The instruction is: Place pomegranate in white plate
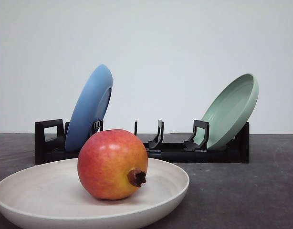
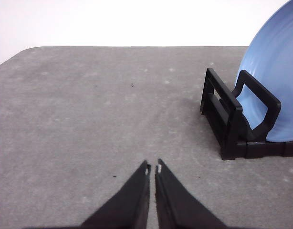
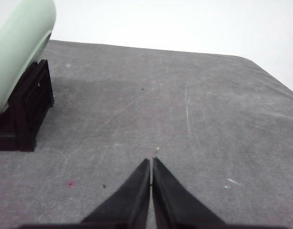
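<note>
The pomegranate [image 1: 112,164], red fading to yellow-orange with a dark crown nub, rests inside the white plate [image 1: 170,188] at the front of the table in the front view. My left gripper [image 2: 152,167] is shut with nothing between its tips, hovering over bare grey table beside the rack's end. My right gripper [image 3: 151,162] is also shut and holds nothing, over bare table on the other side of the rack.
A black dish rack [image 1: 175,151] stands behind the white plate. A blue plate [image 1: 89,109] leans in its left end and a pale green plate [image 1: 231,110] in its right end. The same blue plate [image 2: 275,81] and green plate [image 3: 17,52] appear in the wrist views.
</note>
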Tool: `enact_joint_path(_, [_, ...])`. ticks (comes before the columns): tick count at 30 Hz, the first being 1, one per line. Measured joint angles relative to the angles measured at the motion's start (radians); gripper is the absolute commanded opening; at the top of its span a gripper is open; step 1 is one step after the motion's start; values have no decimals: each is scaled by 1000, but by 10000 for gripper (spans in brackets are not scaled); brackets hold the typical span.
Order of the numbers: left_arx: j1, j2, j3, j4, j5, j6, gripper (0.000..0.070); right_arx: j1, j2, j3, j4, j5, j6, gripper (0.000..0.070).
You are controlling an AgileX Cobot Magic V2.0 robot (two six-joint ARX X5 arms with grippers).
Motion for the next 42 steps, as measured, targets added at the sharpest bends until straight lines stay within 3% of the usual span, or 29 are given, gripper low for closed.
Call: enact_joint_path(42, [0, 0, 0, 0, 0, 0, 0, 0, 0, 0, 0, 0, 0, 1])
